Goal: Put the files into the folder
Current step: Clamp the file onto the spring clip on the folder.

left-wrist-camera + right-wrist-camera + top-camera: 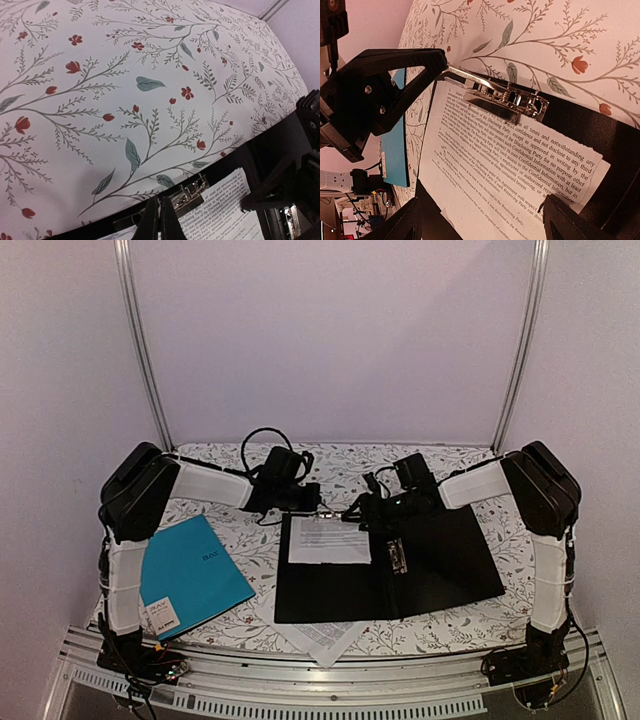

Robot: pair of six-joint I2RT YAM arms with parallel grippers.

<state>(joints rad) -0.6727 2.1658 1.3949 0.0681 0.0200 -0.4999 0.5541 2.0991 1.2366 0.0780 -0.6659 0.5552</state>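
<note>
Files (500,165) lie under the folder (465,570) clip (507,102); shut left jaws seemingly press its lever, while wide, empty right jaws straddle the sheet.

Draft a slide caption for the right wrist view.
Right wrist: printed sheets under the silver clip of the open black folder; shut left gripper at its lever, right gripper open.
</note>
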